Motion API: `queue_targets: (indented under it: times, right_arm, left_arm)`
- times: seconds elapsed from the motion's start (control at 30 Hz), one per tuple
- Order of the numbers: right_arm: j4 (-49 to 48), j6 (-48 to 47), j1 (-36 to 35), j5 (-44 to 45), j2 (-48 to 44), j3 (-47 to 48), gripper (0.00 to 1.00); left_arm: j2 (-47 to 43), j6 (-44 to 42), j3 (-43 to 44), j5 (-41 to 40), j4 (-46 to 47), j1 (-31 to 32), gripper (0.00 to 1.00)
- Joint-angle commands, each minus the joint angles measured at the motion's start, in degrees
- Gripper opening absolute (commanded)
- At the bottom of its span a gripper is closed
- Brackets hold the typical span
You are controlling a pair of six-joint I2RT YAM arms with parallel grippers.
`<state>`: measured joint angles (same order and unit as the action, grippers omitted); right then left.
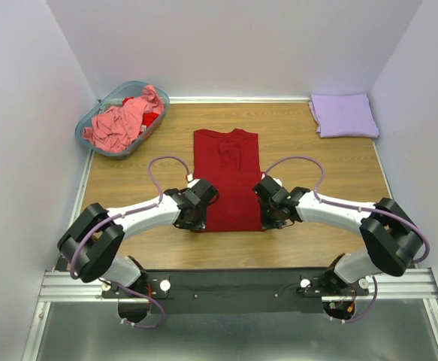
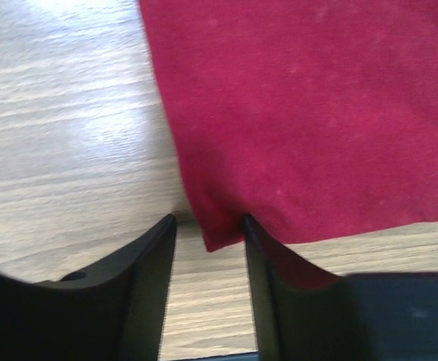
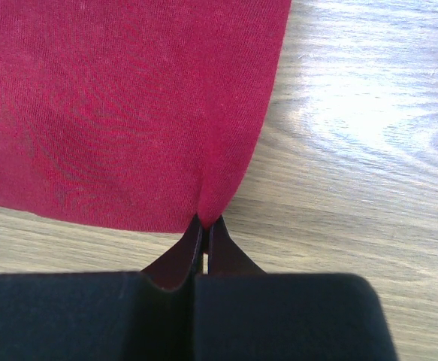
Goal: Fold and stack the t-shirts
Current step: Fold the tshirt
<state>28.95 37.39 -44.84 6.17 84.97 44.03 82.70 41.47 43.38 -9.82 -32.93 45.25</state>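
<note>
My right fingers (image 3: 179, 259) pinch one near corner of the dark red t-shirt (image 1: 226, 180) on the surface (image 1: 316, 158), while my left fingers (image 2: 143, 278) stand half open astride the other.

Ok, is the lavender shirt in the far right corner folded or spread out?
Folded: the lavender shirt lies as a neat compact rectangle, with no sleeves or collar showing.

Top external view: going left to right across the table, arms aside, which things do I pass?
teal basket → dark red t-shirt, spread flat → lavender t-shirt, folded
</note>
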Motion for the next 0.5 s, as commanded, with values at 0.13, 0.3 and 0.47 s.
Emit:
queue_targets:
  times: [0.13, 0.3, 0.47]
  right_arm:
    - [1.3, -1.4, -0.1, 2.1, 2.3, -3.5, 0.01]
    - [1.5, -1.7, -0.1, 1.2, 2.5, -3.2, 0.01]
    - [4.4, -0.7, -1.5, -5.5, 0.0, -3.4, 0.00]
  left_arm:
    - [2.8, 0.7, -1.4, -0.5, 0.1, 0.6, 0.27]
    - [2.6, 0.1, -2.1, 0.7, 0.1, 1.0, 0.00]
    - [-1.7, 2.4, -3.1, 4.5, -2.0, 6.1, 0.00]
